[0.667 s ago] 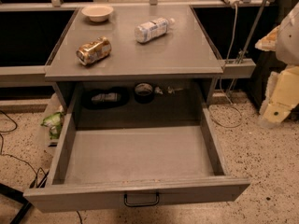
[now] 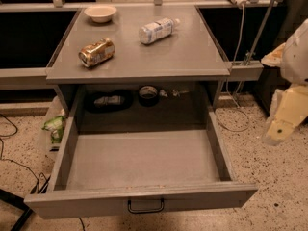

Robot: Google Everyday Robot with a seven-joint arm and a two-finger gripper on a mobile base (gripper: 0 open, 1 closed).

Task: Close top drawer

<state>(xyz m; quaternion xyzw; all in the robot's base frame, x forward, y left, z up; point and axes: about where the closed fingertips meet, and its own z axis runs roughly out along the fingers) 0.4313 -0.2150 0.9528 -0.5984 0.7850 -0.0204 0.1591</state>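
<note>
The top drawer (image 2: 192, 198) is a wide shallow grey metal drawer, pulled far out from under the grey table top (image 2: 183, 57) towards the camera. Its inside (image 2: 144, 158) is bare except at the back. A small dark wire handle (image 2: 145, 206) sits at the centre of its front panel. My gripper (image 2: 278, 129) is the cream-coloured end of the arm at the right edge of the view. It hangs over the floor to the right of the drawer's right side wall and touches nothing.
On the table top lie a crushed can (image 2: 96, 52), a plastic bottle (image 2: 156, 30) and a white bowl (image 2: 100, 12). At the back inside the drawer are a dark roll (image 2: 148, 94) and a black tray (image 2: 109, 100). A green bag (image 2: 54, 127) and cables lie on the floor at left.
The arm at the right edge has come down a little. The drawer stands open as before.
</note>
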